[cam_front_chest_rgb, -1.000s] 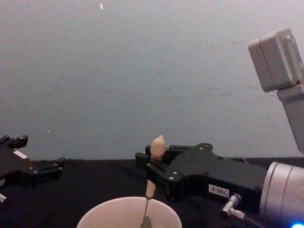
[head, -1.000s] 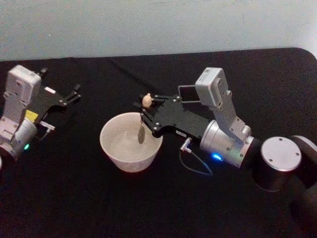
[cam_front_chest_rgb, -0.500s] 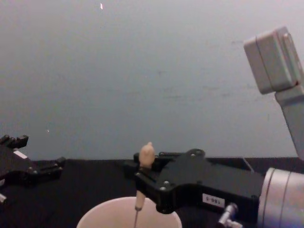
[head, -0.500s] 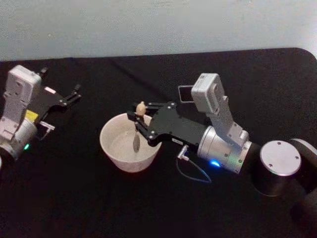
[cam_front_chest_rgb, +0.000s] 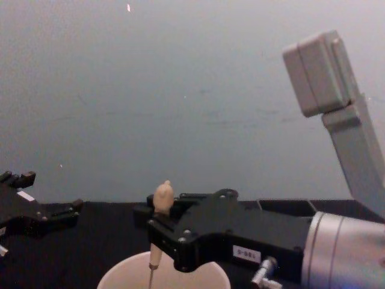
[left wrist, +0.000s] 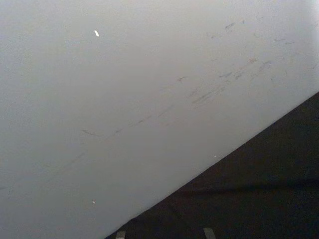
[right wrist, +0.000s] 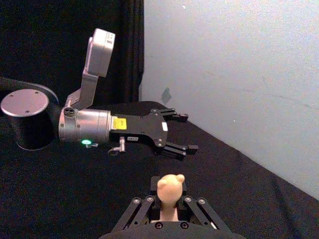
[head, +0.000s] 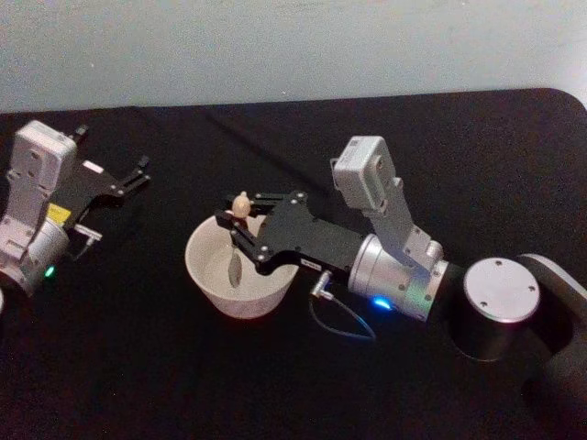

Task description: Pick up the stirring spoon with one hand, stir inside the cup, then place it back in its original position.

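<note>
- Black cloth (head: 138, 367) covers the table, and the cup (head: 218, 295) stands on it in front of the robot. Every place below is given from that cup.
- The right gripper (head: 240, 221) reaches in from the cup's right side and hangs over the cup. Its jaws are clamped on the pale handle of the stirring spoon (head: 236, 262), just under the rounded knob.
- Gripped that high, the spoon hangs near upright. The knob stands above the cup, while the thin shaft and bowl dip inside it near the middle.
- This hold leaves the fingers above the rim and lets only the metal end work in the cup.
- I cannot tell whether the spoon's bowl touches the cup's floor or wall.
- In the chest view the shaft drops almost straight down into the cup, which suits a circling sweep. I judge that stirring is the step in hand, and putting the spoon back in its place is not yet done.
- The left gripper (head: 110, 154) is parked well to the left of the cup, fingers spread and holding nothing. That far off, it gives the working arm room.
- One risk, as I judge it: the right arm's body sits low beside the cup's right rim, so a wide sweep could nudge the cup.
</note>
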You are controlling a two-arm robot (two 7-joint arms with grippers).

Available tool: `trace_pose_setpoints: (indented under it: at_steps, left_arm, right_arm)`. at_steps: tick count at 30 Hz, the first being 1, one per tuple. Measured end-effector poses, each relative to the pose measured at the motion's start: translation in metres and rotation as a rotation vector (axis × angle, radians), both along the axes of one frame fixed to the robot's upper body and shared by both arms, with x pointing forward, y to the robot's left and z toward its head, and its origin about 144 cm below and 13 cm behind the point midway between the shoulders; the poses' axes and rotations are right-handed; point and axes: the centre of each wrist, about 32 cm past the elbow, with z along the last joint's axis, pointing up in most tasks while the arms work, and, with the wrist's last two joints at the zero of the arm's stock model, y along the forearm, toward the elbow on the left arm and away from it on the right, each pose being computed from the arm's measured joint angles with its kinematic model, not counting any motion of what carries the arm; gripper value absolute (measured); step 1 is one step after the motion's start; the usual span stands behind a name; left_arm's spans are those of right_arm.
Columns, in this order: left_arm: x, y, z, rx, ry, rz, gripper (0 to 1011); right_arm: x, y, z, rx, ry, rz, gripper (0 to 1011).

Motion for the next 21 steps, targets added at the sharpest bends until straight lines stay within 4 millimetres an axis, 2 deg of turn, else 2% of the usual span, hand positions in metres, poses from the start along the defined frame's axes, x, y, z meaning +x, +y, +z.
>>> trace_pose_setpoints:
  at_steps: [10, 21]
  left_arm:
    - [0.0, 0.0, 0.0, 0.0, 0.0, 0.0, 1001]
    - [0.0, 0.0, 0.0, 0.0, 0.0, 0.0, 1001]
  right_arm:
    - [0.011, 0.007, -0.001, -0.002, 0.003, -0.036, 173]
    - [0.019, 0.0, -0.002, -0.004, 0.001, -0.08, 173]
